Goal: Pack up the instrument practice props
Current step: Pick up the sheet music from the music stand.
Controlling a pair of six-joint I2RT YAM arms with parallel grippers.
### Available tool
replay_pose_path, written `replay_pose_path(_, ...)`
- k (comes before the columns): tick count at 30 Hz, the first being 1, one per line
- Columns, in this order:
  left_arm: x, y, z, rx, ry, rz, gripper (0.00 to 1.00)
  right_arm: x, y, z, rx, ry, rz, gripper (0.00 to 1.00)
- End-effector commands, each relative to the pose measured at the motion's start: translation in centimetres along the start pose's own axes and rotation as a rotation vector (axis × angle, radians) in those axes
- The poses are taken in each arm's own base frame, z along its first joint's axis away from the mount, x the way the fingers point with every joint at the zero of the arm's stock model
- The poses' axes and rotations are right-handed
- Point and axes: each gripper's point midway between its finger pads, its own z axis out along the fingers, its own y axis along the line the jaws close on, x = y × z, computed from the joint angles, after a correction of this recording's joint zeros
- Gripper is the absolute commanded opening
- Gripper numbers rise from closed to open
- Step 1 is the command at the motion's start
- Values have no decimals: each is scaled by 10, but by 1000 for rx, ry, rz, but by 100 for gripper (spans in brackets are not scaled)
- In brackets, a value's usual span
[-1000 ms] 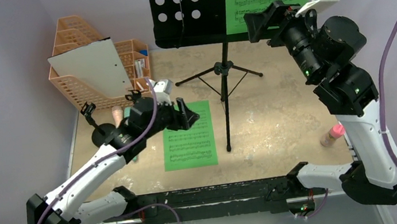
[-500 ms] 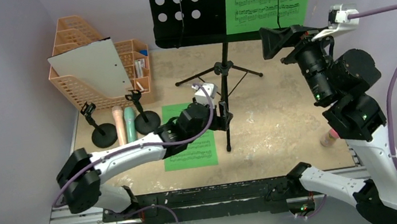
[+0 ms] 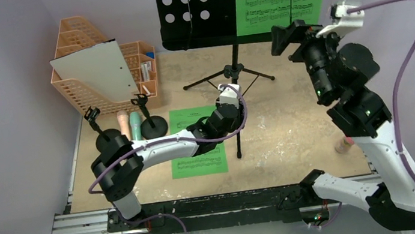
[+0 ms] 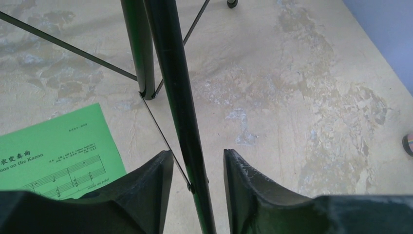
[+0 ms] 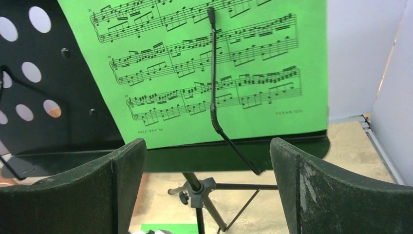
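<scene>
Reaching further right than a second ago, the left arm has carried the left gripper (image 4: 198, 157) off the flat page (image 3: 198, 164) and across to the stand's pole (image 4: 170, 73). Its fingers are set narrow with the pole between them. A sliver of space shows on one side, so it does not look clamped yet. The right gripper (image 5: 208, 146) has barely shifted. It hangs high near the far edge, spread wide, facing the second page (image 5: 195, 63), which rests on the stand (image 3: 197, 9) under a thin wire arm.

Packing looks barely begun, as I judge it. The stand is upright on its tripod at the middle of the far edge, with one page on its desk. The other page lies flat near the middle of the table. Two mics, pink (image 3: 125, 129) and mint (image 3: 135, 126), lie side by side near the left edge, between two holders (image 3: 108, 143). None of these looks put away.

The left arm covers part of the flat page. A pale board (image 3: 95, 71) hides much of the orange organizer (image 3: 83, 85) in the far left corner. A pink thing (image 3: 348, 142) by the right edge sits mostly behind the right arm, and I cannot tell what it is. The stand's top is cut off.
</scene>
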Motion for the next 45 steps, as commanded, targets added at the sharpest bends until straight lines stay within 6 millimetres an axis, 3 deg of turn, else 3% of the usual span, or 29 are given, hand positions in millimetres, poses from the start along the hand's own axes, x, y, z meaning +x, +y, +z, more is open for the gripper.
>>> replay_pose_path(1,-23,-12,6,13,-65,-8,38,-12,2,11,30,-10,-17,98)
replay_pose_path(8,-13,-10,7,25,-42,1,0,-19,17,24,-4,-2,-33,98)
replay_pose_path(18,-8,-7,1,69,-13,1,0,-32,25,27,-32,1,-40,96)
replay_pose_path(21,-15,-7,-6,76,-8,-29,16,-33,24,29,-35,6,-49,95)
replay_pose_path(29,-78,-21,-55,172,-86,-91,34,-34,13,43,-42,22,-46,94)
replay_pose_path(32,-100,-22,-73,193,-120,-97,39,-36,17,43,-88,23,-30,94)
replay_pose_path(38,-135,-34,-105,281,-159,-97,42,-40,26,39,-154,30,-5,94)
replay_pose_path(45,-198,-61,-152,494,-213,-119,45,-38,23,39,-156,56,6,91)
